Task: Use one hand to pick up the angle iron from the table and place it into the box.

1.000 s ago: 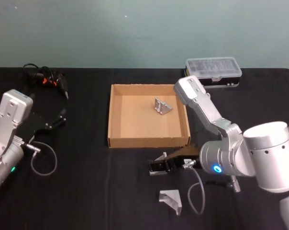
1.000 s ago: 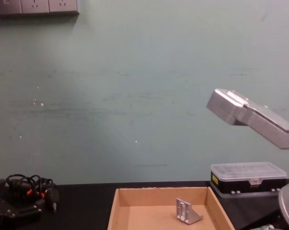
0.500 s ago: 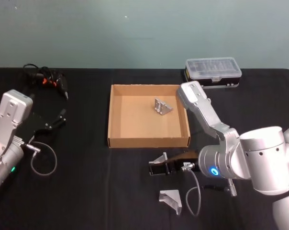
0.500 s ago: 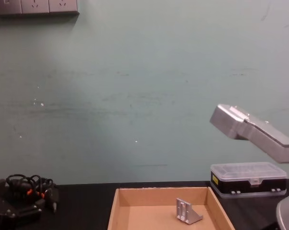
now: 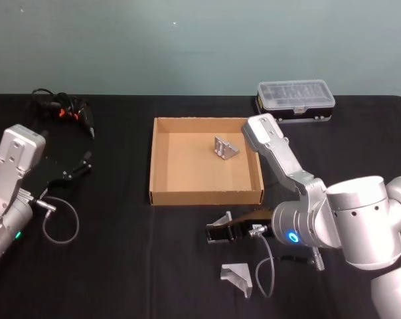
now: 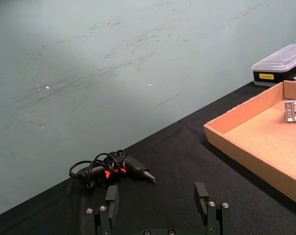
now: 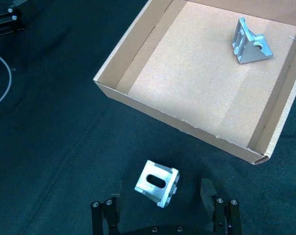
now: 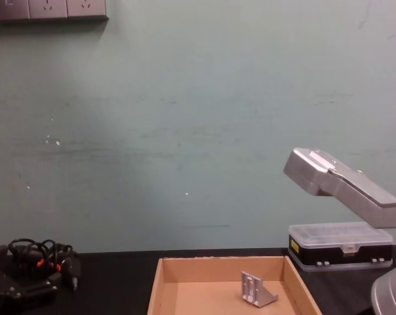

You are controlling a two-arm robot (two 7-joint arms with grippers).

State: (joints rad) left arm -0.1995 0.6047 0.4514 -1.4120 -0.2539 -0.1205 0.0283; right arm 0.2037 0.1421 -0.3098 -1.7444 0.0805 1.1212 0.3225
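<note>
As jaws flank angle iron [image 7: 157, 183], box [image 7: 177, 121] stands near.

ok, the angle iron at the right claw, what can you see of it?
The angle iron is a small silver-grey metal corner bracket with one oblong slot in its upturned face. It lies on the black table, outside the box near its front wall, between the fingers of the open right claw, touching neither.

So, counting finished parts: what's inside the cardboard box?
One angle iron, near the far right corner of the box; nothing else. In head view the right arm covers that corner.
</note>
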